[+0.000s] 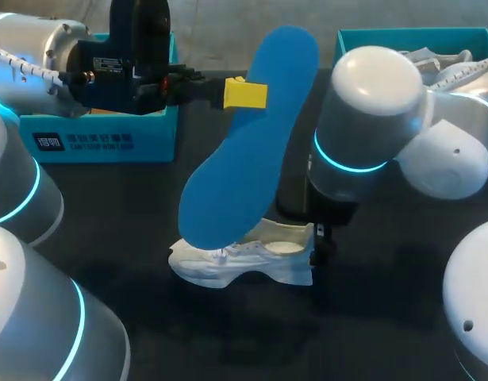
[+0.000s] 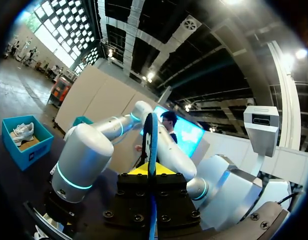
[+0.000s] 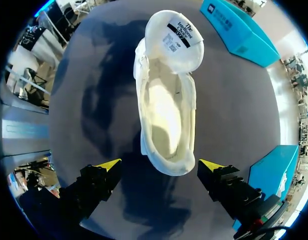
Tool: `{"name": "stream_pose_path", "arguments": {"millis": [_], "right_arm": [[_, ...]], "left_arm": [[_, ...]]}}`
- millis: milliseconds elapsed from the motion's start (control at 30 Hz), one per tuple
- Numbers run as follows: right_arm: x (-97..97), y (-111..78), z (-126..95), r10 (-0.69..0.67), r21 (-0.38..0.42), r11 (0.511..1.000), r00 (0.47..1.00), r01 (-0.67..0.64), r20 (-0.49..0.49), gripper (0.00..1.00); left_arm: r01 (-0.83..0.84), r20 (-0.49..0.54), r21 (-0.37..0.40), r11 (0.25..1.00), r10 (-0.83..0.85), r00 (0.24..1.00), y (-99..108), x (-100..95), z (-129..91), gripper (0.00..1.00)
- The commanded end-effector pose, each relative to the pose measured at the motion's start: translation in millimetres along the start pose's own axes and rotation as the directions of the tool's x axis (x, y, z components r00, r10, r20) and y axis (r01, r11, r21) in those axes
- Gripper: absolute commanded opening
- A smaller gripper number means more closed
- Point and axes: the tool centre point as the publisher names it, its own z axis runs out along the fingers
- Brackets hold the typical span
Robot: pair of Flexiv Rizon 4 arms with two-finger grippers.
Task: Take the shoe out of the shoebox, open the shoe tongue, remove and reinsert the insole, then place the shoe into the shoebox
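Note:
A white shoe (image 1: 244, 258) stands on the dark table, its tongue (image 3: 175, 39) folded forward and its inside bare. My left gripper (image 1: 245, 94) is shut on a blue insole (image 1: 247, 139) and holds it in the air above the shoe; in the left wrist view the insole (image 2: 150, 150) shows edge-on between the yellow tips. My right gripper (image 3: 161, 167) hangs open just above the shoe's heel (image 3: 169, 162), one finger on each side and neither touching it. In the head view the right gripper's fingers (image 1: 321, 238) hang below the right arm.
A blue shoebox (image 1: 109, 131) stands at the back left behind my left arm. A second blue box (image 1: 418, 40) at the back right holds another white shoe (image 1: 446, 67). The dark table (image 1: 228, 333) spreads in front of the shoe.

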Motion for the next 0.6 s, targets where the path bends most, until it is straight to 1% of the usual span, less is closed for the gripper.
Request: {"name": "stream_pose_path", "arguments": {"millis": [33,267,600], "right_arm": [[0.4,1.0,2,0.000,0.001,1.000,1.000,0.000,0.000,1.00],[-1.6,3.0,4,-0.002,0.000,1.000,1.000,0.002,-0.005,1.00],[-8.9,6.5,2,-0.011,0.000,1.000,1.000,0.011,0.000,1.00]], "left_arm": [[-0.001,0.000,-0.004,1.000,0.001,1.000,-1,-1.0,0,0.00],[-0.031,0.024,0.018,0.999,0.031,0.999,-11,5.7,-11,0.00],[-0.038,0.055,0.036,0.999,0.036,0.998,-19,6.5,-25,0.00]]}}
